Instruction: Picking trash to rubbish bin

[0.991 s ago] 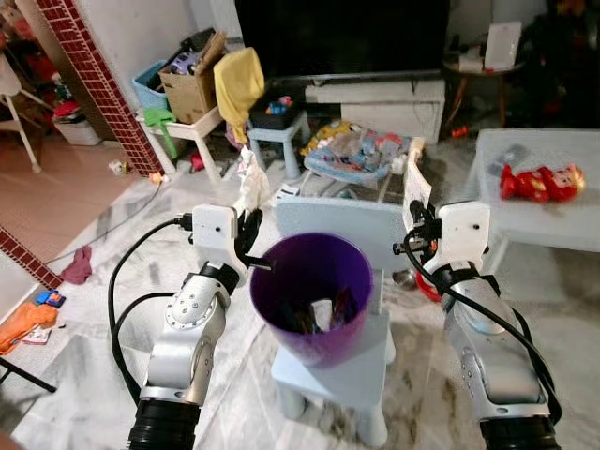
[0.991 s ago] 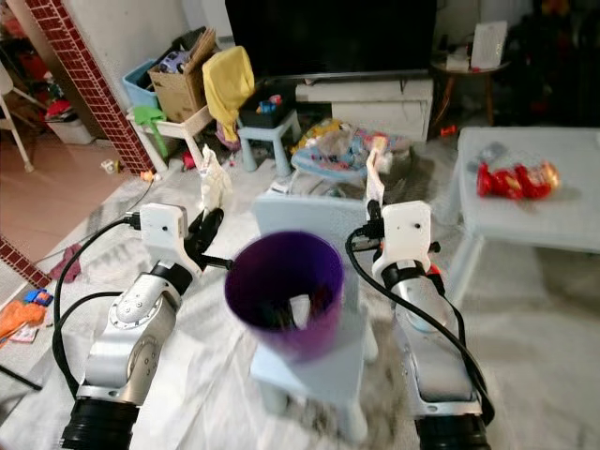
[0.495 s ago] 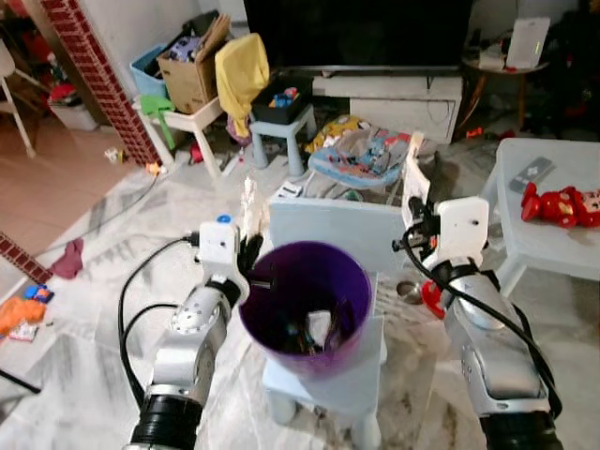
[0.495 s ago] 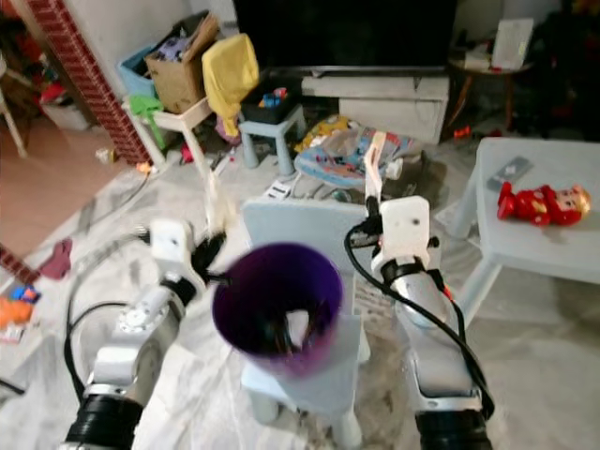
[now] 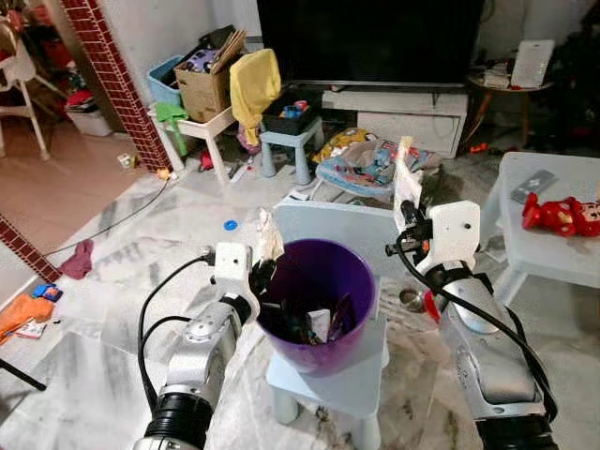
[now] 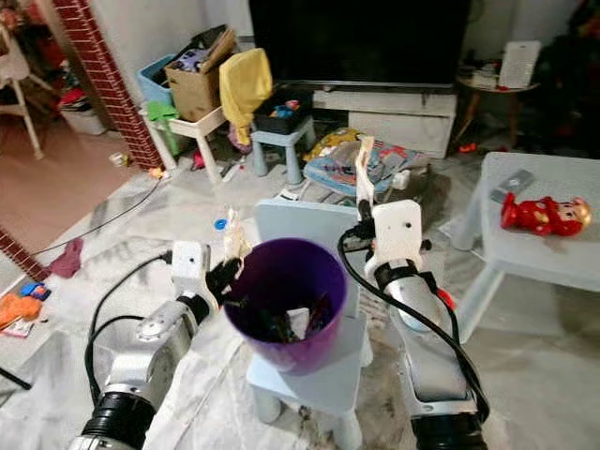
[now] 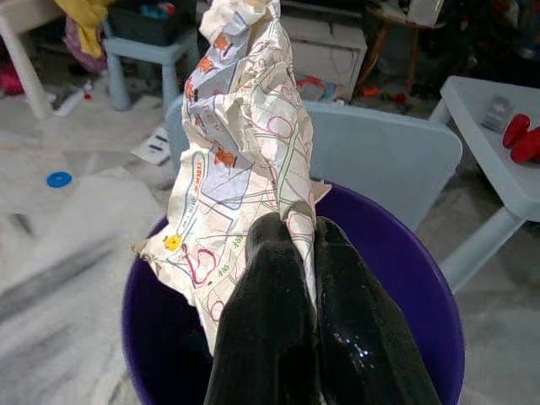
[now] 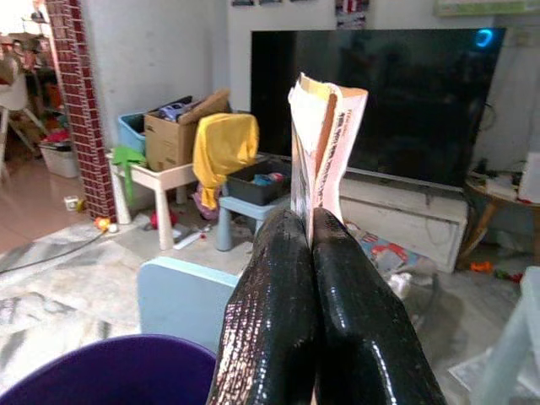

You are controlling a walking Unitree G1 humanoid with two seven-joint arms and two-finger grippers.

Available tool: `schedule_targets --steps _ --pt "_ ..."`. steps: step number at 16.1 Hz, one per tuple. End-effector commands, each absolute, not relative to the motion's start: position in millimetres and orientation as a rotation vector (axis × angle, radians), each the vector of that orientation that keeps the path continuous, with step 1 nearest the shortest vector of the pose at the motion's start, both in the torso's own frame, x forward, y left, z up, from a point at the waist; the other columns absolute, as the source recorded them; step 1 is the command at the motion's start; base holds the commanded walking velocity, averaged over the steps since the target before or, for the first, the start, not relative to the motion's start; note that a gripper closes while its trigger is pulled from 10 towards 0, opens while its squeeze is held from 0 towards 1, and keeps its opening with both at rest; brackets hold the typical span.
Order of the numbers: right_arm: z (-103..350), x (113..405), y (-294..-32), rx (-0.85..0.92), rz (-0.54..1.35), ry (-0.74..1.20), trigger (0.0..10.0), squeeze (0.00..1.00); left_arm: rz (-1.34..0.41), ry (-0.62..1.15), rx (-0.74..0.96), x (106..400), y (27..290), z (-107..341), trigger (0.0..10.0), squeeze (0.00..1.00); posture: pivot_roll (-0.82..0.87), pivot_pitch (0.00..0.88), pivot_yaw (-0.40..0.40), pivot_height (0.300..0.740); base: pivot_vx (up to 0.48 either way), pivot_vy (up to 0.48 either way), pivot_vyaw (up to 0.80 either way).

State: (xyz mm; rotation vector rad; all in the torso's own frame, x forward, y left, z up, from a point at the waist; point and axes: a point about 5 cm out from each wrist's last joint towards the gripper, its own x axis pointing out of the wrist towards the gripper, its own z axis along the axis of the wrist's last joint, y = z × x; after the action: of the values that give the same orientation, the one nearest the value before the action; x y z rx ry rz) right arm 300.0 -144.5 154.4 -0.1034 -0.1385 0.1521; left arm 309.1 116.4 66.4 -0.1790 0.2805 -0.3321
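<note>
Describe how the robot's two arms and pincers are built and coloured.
Both arms are silver metal with black cuffs near the body and looping black cables. Each wrist carries a white boxy housing. The left pincer and right pincer each have two long, glossy black fingers.

The left claw (image 7: 299,245) pinches a crumpled printed paper (image 7: 240,143) above the purple bin (image 7: 422,295), with a pale blue chair (image 7: 380,160) behind.

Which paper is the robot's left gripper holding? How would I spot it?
Find the purple bin on the small blue chair. At its rim, the left gripper pinches crumpled paper with colourful line drawings; the right gripper's folded paper is flat and peach-edged.
</note>
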Motion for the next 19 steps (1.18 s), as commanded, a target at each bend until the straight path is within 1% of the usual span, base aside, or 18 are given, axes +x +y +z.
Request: schedule_targets --steps 1,4,5,6,8,11,19 --pt "163 301 -142 -0.108 0.16 -0.162 10.0 0.0 -0.315 0.299 -0.194 312 123 62 10.0 0.0 -0.04 0.043 0.094 0.74 0.0 0.0 0.0" --pt "164 301 -143 -0.113 0.161 -0.165 10.0 0.0 -0.318 0.356 -0.259 313 121 50 10.0 0.0 -0.06 0.047 0.087 0.74 0.0 0.0 0.0" --pt "165 300 -145 -0.12 0.159 -0.165 10.0 0.0 -0.307 0.391 -0.321 314 119 42 10.0 1.0 -0.07 0.049 0.086 0.74 0.0 0.0 0.0" --pt "165 299 -146 -0.124 0.158 -0.165 10.0 0.0 -0.317 0.386 -0.351 315 118 42 10.0 1.0 -0.08 0.051 0.085 0.74 0.0 0.0 0.0" --pt "167 299 -150 -0.131 0.148 -0.169 10.0 0.0 -0.363 0.363 -0.352 317 112 43 10.0 1.0 -0.09 0.049 0.083 0.74 0.0 0.0 0.0" --pt "169 299 -151 -0.134 0.143 -0.172 10.0 0.0 -0.375 0.33 -0.375 321 108 46 10.0 1.0 -0.09 0.048 0.084 0.74 0.0 0.0 0.0" --pt "169 299 -150 -0.135 0.148 -0.168 10.0 0.0 -0.363 0.314 -0.377 319 113 41 10.0 1.0 -0.08 0.051 0.079 0.74 0.0 0.0 0.0"
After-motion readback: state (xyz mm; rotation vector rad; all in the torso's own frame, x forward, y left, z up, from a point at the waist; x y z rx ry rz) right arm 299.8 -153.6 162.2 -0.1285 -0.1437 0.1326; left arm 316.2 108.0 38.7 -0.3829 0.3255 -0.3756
